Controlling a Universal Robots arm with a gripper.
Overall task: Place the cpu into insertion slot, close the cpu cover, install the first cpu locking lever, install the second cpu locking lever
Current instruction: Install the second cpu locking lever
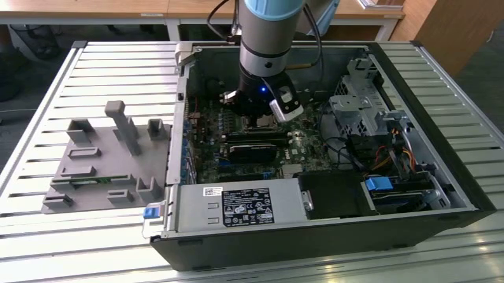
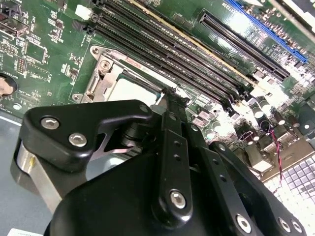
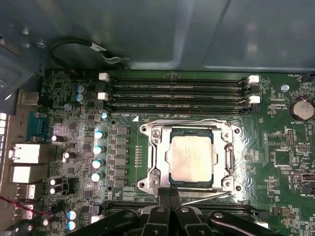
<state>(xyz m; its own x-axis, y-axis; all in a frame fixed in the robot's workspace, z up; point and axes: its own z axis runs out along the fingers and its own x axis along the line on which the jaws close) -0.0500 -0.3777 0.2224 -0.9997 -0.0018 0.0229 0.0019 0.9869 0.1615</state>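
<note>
In the first wrist view the cpu (image 3: 191, 158) lies flat in the insertion slot (image 3: 156, 135), silvery face up, and the cpu cover (image 3: 229, 156) is down around it — its frame borders the chip on all sides. The end effector (image 3: 170, 192) stands at the edge of the socket, its two fingertips pressed together with nothing between them. In the exterior view the arm (image 1: 268, 35) reaches down into the open computer case (image 1: 315, 247) on the slatted worktop (image 1: 47, 247).
</note>
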